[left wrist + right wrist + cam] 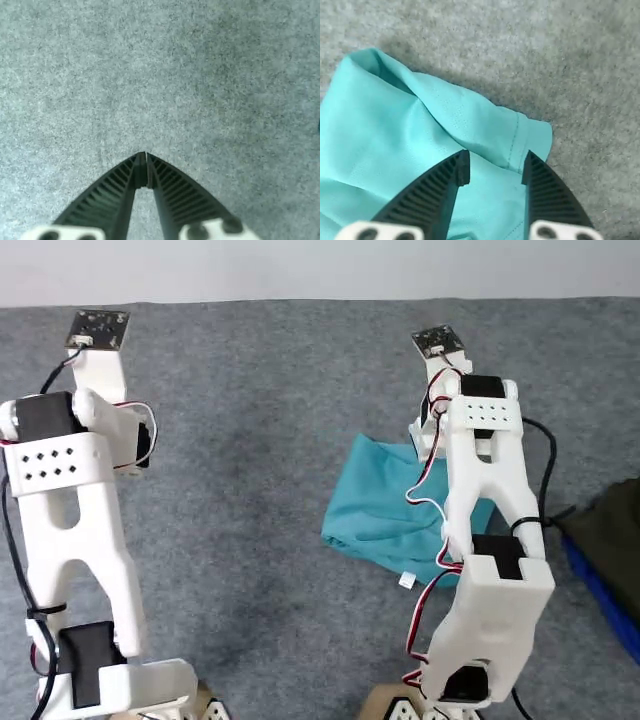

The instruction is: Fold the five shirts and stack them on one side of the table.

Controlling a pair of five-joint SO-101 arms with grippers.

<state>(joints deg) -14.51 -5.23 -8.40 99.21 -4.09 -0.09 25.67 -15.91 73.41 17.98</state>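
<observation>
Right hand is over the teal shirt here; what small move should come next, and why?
Probably lower the right hand and close it on the hemmed corner of the teal shirt: its jaws stand open over that cloth, which lies rumpled, not yet folded. The left hand is shut over bare grey mat.

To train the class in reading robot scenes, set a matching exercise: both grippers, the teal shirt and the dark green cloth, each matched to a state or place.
1 left gripper
2 right gripper
3 teal shirt
4 dark green cloth

A at the high view's right edge
B open
C shut
D rumpled, near the middle

Pairs: 1-C, 2-B, 3-D, 4-A
</observation>
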